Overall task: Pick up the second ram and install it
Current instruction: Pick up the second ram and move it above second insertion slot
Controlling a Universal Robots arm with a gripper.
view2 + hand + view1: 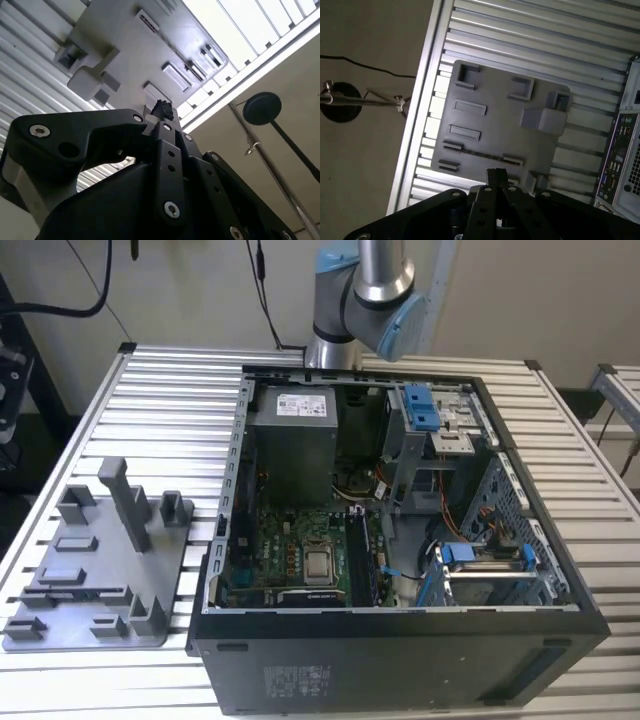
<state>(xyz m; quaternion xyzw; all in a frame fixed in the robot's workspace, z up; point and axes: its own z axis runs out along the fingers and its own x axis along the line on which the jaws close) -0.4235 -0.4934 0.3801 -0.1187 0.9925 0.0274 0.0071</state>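
While the black pincer [159, 116] hangs over the grey plastic tray [125, 50], its fingers are pressed almost together. They hold nothing, and as far as I can make out the ram stick [162, 107] is still in its holders on the tray. The tray is moulded, with shallow rectangular pockets and a tall post [128, 502]. It sits on the ribbed metal bench [150, 390], at the exterior view's left of the open computer case [400, 660]. Inside the case are a green circuit board [290, 555] and a grey power box [292, 445].
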